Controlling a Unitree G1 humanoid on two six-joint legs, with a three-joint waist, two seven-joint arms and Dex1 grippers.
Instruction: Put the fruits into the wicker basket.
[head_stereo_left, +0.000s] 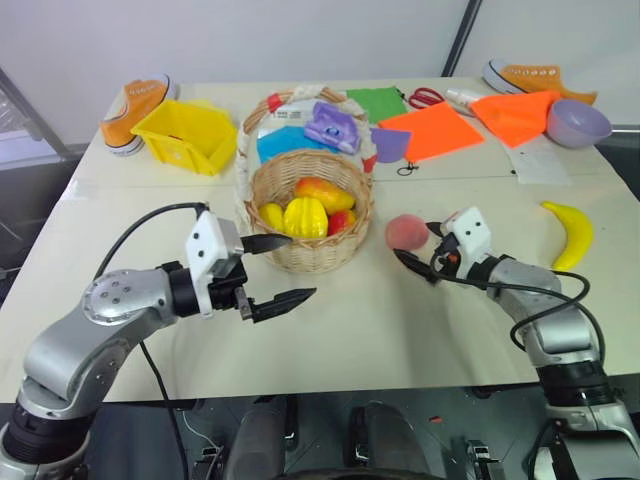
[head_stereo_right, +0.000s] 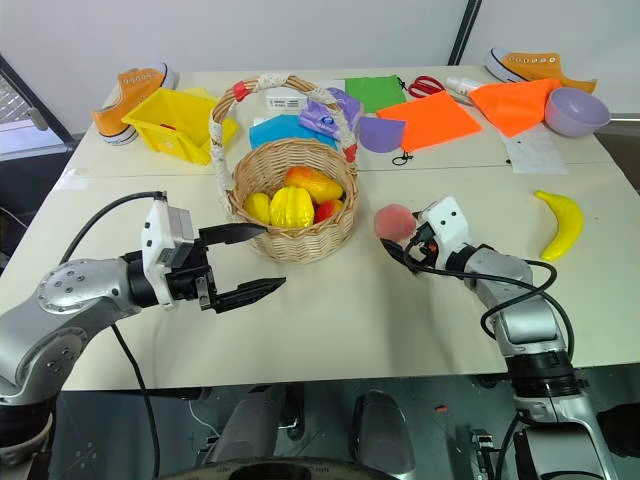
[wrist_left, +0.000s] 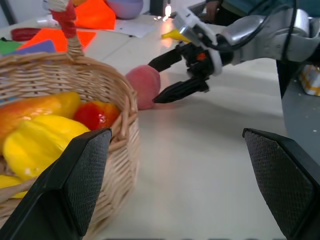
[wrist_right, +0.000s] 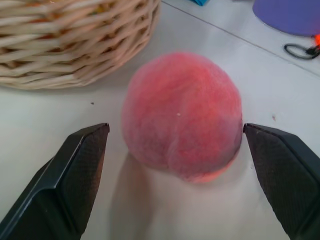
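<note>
Peach (wrist_right: 181, 115) rests on the tabletop (head_stereo_left: 400, 320) just right of the wicker basket (head_stereo_left: 310, 215), directly ahead of the right tool (head_stereo_left: 418, 243), whose spread fingers flank it without gripping. Left tool (head_stereo_left: 270, 272) hangs open, empty, beside the basket. Banana (head_stereo_left: 572, 232) lies far right.

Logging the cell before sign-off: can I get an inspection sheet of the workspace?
Surface: beige table.
Job's things: wicker basket holds yellow and orange-red fruits; peach and banana lie on the table.
Clutter: yellow bin, purple bowl, orange sneakers, scissors, coloured cloths.
Grippers: left gripper open beside the basket; right gripper open around the peach.
Cables: black leads along both arms.
Surroundings: white wall.
</note>
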